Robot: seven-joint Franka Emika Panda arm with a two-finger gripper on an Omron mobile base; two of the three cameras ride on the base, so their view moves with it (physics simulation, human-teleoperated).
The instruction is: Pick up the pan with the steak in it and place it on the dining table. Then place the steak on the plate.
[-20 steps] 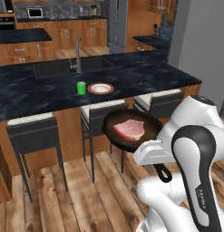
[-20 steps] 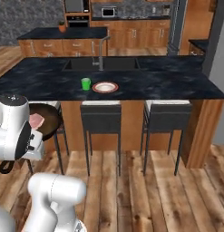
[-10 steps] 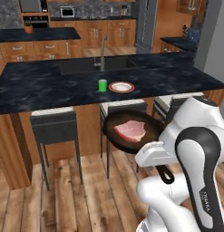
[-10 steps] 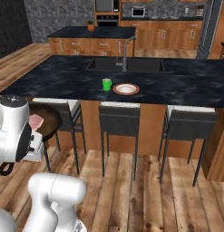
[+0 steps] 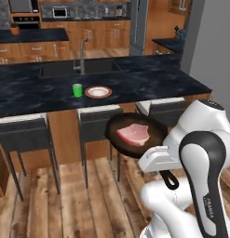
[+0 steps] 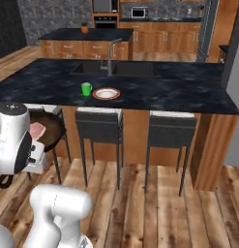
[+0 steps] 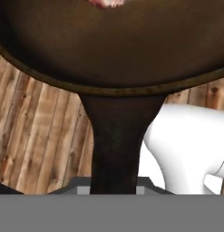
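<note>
- One pan (image 5: 135,137) with one steak (image 5: 133,134) in it, held in the air over the wooden floor (image 5: 65,204) before the stools
- Gripper (image 5: 156,158) clamped on the pan's handle
- One plate (image 5: 98,91) and one green mug (image 5: 77,90) on the dining table (image 5: 149,81), side by side
- Three stools (image 6: 99,123) along the table; one faucet (image 6: 111,53) at its sink

Even, soft rendered light; low-res, slightly blurry pics.
</note>
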